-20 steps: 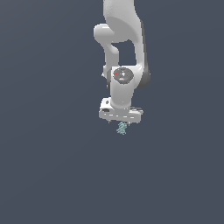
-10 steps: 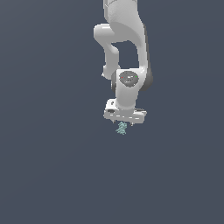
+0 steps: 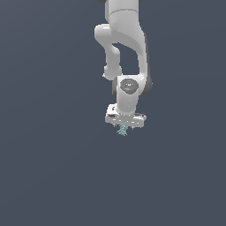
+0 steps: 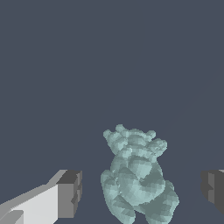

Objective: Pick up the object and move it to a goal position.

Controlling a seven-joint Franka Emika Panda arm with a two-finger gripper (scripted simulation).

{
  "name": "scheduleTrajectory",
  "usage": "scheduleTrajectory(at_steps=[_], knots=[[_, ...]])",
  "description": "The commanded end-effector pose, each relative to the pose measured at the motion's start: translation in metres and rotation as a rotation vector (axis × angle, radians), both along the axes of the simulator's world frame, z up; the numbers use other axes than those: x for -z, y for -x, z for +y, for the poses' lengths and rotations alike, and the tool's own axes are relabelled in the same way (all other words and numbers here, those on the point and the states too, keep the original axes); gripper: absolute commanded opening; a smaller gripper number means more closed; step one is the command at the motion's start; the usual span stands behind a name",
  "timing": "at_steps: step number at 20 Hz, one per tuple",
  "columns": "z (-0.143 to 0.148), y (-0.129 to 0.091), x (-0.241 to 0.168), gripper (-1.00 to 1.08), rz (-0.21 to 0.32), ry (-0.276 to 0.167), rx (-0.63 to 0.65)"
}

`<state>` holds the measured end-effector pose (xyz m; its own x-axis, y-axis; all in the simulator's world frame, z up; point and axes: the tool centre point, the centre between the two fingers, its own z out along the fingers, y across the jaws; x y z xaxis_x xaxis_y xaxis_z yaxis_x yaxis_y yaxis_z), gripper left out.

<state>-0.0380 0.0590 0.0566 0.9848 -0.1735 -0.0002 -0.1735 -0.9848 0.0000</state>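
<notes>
1. In the exterior view the white arm (image 3: 126, 53) comes down from the 12 o'clock edge and ends a little below the middle of the picture.
2. The end effector (image 3: 125, 126) points down, and its white cross bar is wider than the object.
3. The object (image 3: 123, 130), a small pale teal knobbly lump, is directly under the end effector, at its 6 o'clock side.
4. In the wrist view the object (image 4: 138, 177) stands between the two dark fingertips (image 4: 70, 193), one at its 9 o'clock side and the other at its 3 o'clock side.
5. The end effector is spread apart: there is a clear gap between each fingertip and the object, so nothing is clamped.
6. The ground (image 3: 53, 167) is plain dark grey-blue, and I cannot tell whether the object rests on it.
</notes>
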Motion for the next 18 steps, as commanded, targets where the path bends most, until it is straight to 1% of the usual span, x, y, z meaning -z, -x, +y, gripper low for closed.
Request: scheduleTrajectory(at_steps=[1,7,8,18], knots=[[0.0002,0.0005,0.0116,1.00,0.000,0.000,0.001],[0.0004,-0.0004,0.0216,1.00,0.000,0.000,0.001],[0.0004,-0.0004,0.0216,-1.00,0.000,0.000,0.001],[0.0005,-0.0008,0.0208,-1.00,-0.001,0.000,0.001]])
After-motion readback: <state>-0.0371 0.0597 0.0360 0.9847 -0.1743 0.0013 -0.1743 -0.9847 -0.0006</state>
